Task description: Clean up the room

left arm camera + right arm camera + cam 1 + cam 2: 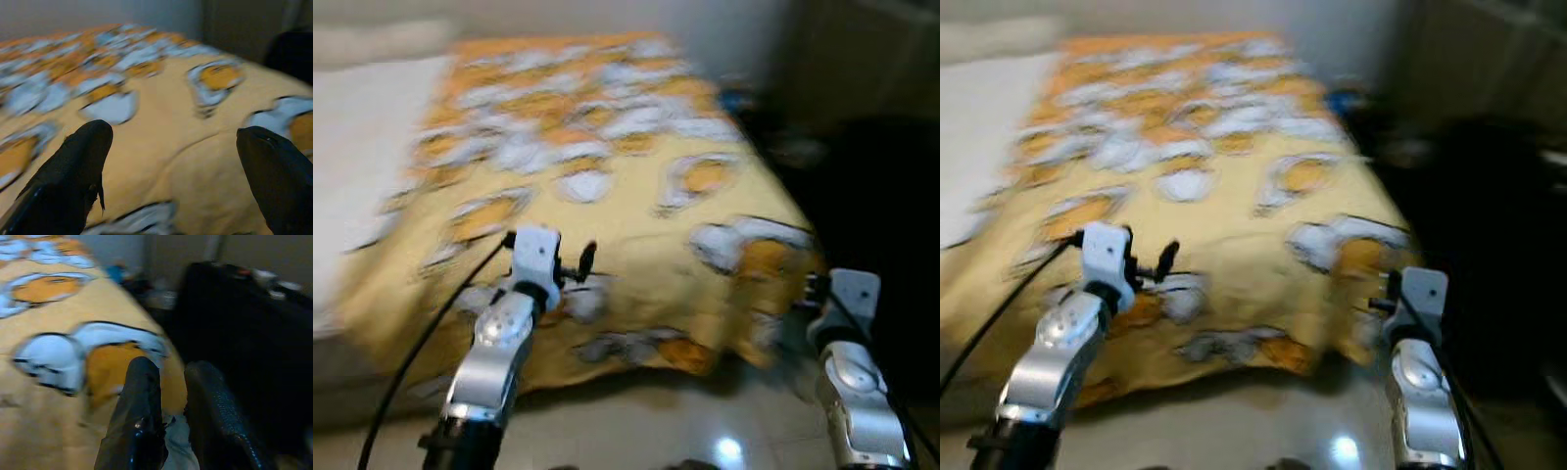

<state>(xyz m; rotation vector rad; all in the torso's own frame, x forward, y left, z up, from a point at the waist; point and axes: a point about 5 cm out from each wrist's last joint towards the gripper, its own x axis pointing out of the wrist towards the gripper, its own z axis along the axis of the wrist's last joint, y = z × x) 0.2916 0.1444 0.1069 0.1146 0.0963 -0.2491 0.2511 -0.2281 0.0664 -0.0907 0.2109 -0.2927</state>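
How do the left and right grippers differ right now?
The left gripper has its fingers spread wide; the right gripper has its fingers close together. The left gripper is held over the yellow patterned blanket; the right gripper is at the blanket's corner, beside a dark object. Both hold nothing.

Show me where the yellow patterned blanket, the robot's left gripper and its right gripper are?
yellow patterned blanket (636, 211): left eye view, plain yellow patch mid-bed.
left gripper (171, 147): left wrist view, gap between open fingertips.
right gripper (171, 369): right wrist view, between close-set fingertips.
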